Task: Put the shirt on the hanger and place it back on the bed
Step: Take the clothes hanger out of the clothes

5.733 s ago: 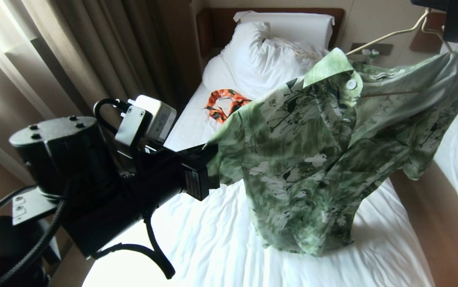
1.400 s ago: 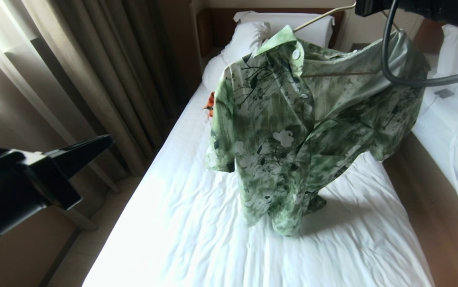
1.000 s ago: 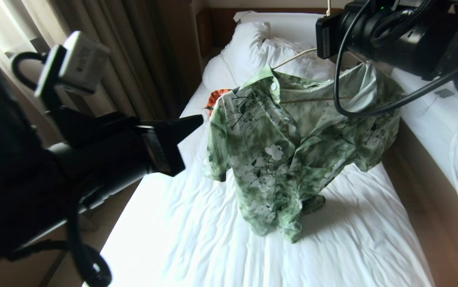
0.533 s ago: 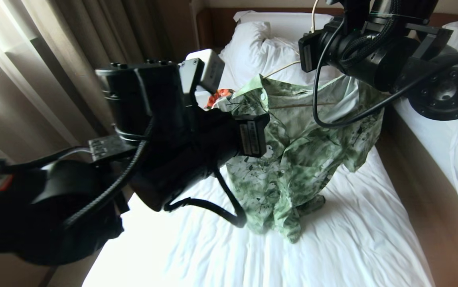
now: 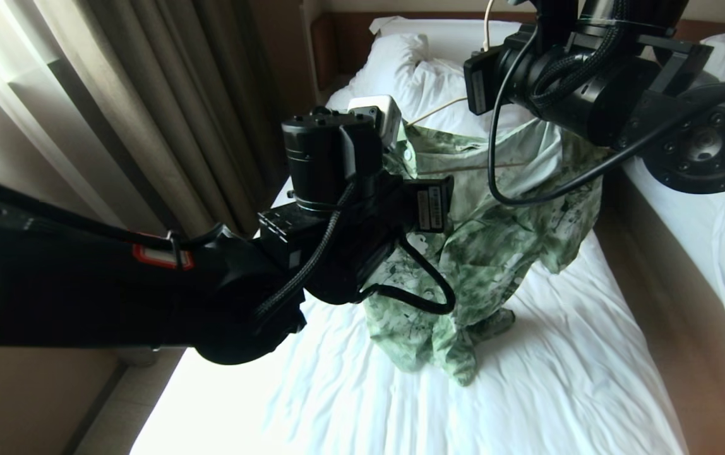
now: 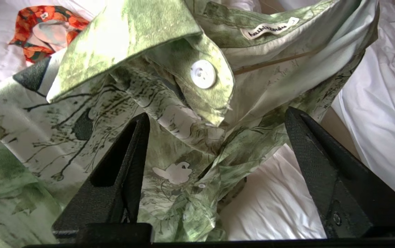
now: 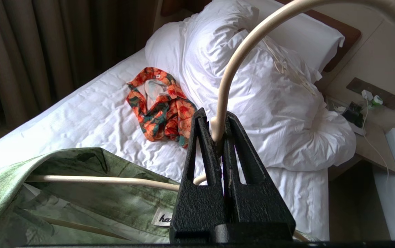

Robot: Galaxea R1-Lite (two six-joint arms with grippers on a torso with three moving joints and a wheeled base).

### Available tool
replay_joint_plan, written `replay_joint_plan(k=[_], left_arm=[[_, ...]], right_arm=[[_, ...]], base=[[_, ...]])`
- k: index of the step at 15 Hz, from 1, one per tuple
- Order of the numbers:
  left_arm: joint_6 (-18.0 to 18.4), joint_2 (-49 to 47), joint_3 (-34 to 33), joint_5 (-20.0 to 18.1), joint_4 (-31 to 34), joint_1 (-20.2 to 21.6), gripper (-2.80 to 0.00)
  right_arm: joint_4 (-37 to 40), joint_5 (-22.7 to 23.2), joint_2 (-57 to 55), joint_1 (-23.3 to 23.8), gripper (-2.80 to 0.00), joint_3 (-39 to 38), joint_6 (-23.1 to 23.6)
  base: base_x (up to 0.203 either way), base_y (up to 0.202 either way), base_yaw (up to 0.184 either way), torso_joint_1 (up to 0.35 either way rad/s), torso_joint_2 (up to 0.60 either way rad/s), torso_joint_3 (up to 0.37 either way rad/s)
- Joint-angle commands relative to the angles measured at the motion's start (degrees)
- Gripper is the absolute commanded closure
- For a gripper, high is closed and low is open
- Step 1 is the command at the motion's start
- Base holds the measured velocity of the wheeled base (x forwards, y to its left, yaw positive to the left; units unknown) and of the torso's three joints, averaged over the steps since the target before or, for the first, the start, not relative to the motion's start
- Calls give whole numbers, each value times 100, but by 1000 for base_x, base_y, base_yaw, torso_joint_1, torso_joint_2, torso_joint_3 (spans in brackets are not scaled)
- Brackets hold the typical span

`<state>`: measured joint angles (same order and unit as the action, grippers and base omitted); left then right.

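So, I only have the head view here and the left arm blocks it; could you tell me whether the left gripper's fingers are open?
Observer: Yes, the left gripper is open, fingers either side of the shirt front below the collar, not pinching it.
Operator: Thank you. Is the right gripper really holding the hanger?
Observer: Yes, the right gripper is shut on the hanger at the base of its hook.
Operator: Is anything else on the bed?
Observer: An orange patterned garment lies on the bed near the duvet.
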<state>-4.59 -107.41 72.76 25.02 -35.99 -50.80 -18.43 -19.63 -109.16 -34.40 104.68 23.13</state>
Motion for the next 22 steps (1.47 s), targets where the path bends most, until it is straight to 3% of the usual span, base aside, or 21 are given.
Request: replay_joint_plan(k=[1, 3, 4, 9, 13, 19, 22], left_arm=[[5, -37, 63, 37, -22, 24, -280], [10, -17, 98, 38, -31, 74, -280], [12, -7, 99, 38, -31, 79, 0], [184, 16, 48, 38, -142, 169, 0], [353, 302, -173, 45, -434, 469, 0], [293, 1467, -1378, -105, -445, 787, 0], [136, 1779, -1894, -153, -448, 1303, 0]], right_arm=[[-11, -15, 40, -65, 0, -54, -1], [-11, -15, 83, -102, 0, -74, -1], [-11, -21, 100, -102, 0, -106, -1], [-11, -15, 278, -102, 0, -308, -1], [-11, -15, 455, -69, 0, -551, -1], [-11, -15, 562, 214, 0, -633, -10], [-11, -15, 571, 350, 0, -633, 16]], base=[[0, 0, 0, 0, 0, 0], [0, 0, 0, 0, 0, 0], [0, 0, 0, 0, 0, 0], [0, 0, 0, 0, 0, 0], [0, 0, 0, 0, 0, 0], [0, 0, 0, 0, 0, 0], [0, 0, 0, 0, 0, 0]])
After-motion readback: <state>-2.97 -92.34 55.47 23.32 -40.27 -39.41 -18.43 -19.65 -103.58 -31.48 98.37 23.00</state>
